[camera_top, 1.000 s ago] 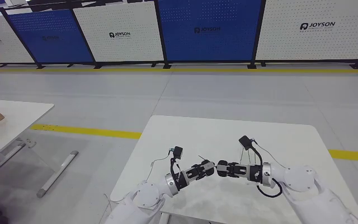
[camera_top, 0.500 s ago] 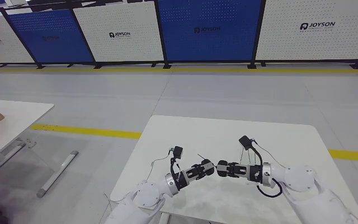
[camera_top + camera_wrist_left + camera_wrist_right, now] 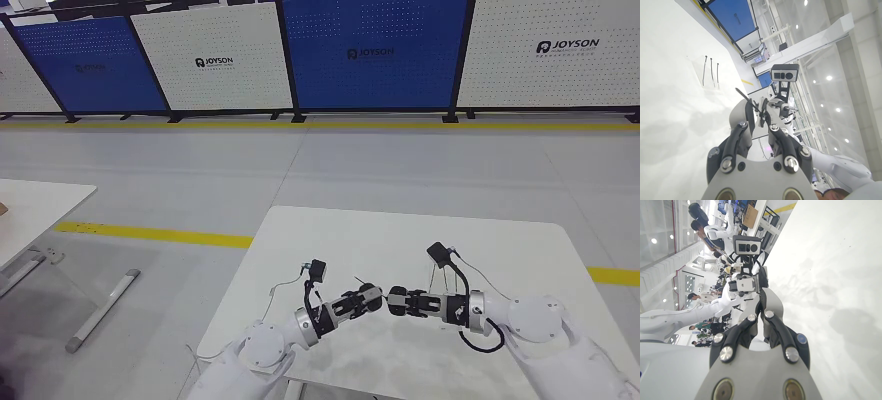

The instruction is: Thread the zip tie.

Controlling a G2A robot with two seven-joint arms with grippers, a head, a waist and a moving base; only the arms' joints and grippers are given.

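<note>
We found the two pincers tip to tip in the air above the near half of the tabletop (image 3: 300,240). The coming move, as we judged it, turned on how the tie (image 3: 748,100) lay between them. The left pincer (image 3: 755,111) stood partly open around it: the black strip ran slantwise between its pads. The free end stuck out past them, away from the right pincer (image 3: 761,303) and toward the tabletop's far left. So the tie's long axis slanted off the line joining the two pincers, with the loose end on the left arm's side. The left arm was plainly the nearer, being the one with its pads around it. The right pincer was pressed together at the tips, just beside the left one, and looked to be pinching the tie's other end. We could not make out the head, so we could not say how far along the threading was. From above, the tie read as a thin dark line slanting off the left pincer. The left wrist view gave more: the strip's flat width across the pad, and three spare ties (image 3: 710,73) lying side by side on the tabletop, well apart from the pincers.
</note>
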